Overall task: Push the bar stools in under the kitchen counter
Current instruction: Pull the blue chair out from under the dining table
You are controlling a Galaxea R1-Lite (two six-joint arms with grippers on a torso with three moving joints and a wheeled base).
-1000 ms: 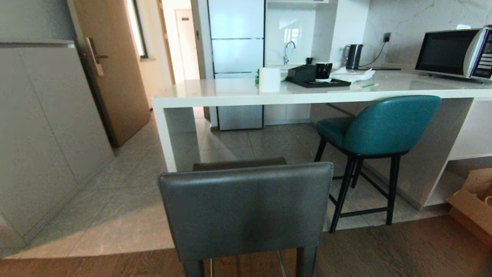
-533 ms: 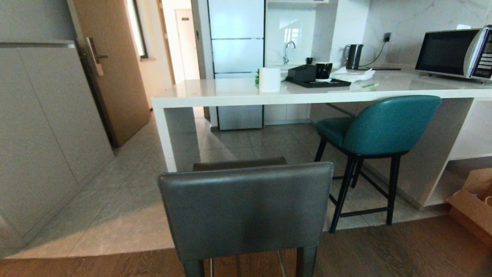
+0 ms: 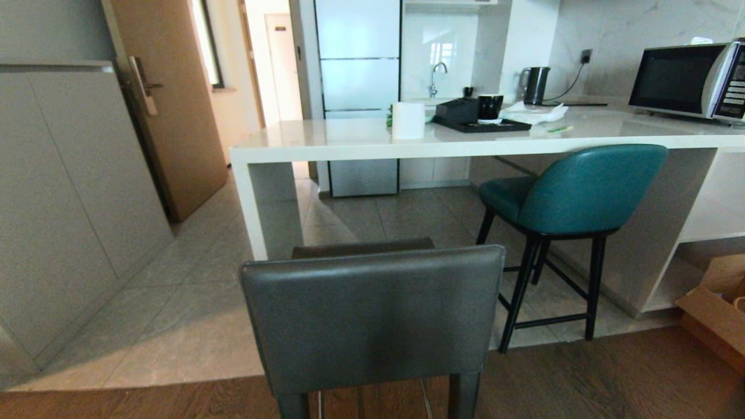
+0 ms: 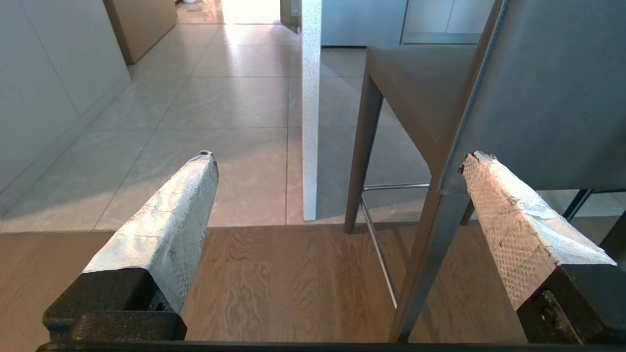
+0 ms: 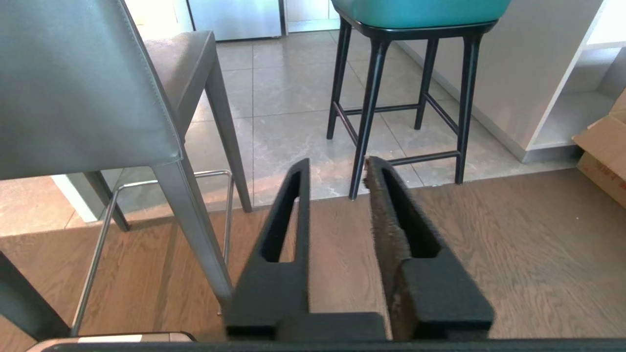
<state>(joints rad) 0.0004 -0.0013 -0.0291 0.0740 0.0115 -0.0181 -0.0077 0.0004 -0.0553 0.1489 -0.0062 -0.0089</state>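
The dark-grey bar stool (image 3: 372, 320) stands right in front of me, its square back towards me and its seat short of the kitchen counter (image 3: 349, 142). To the right, the teal bar stool (image 3: 582, 192) has its seat partly under the white countertop. Neither gripper shows in the head view. My left gripper (image 4: 340, 155) hangs open and empty over the wood floor, beside the grey stool's back edge (image 4: 538, 88). My right gripper (image 5: 337, 160) is open and empty too, with the grey stool (image 5: 73, 88) on one side and the teal stool's black legs (image 5: 371, 98) ahead.
A microwave (image 3: 687, 78), a kettle (image 3: 534, 84), a black tray (image 3: 477, 123) and a paper roll (image 3: 407, 120) sit on the counter. A cardboard box (image 3: 716, 308) lies on the floor at right. Grey cabinets (image 3: 58, 203) and a wooden door (image 3: 169, 105) line the left.
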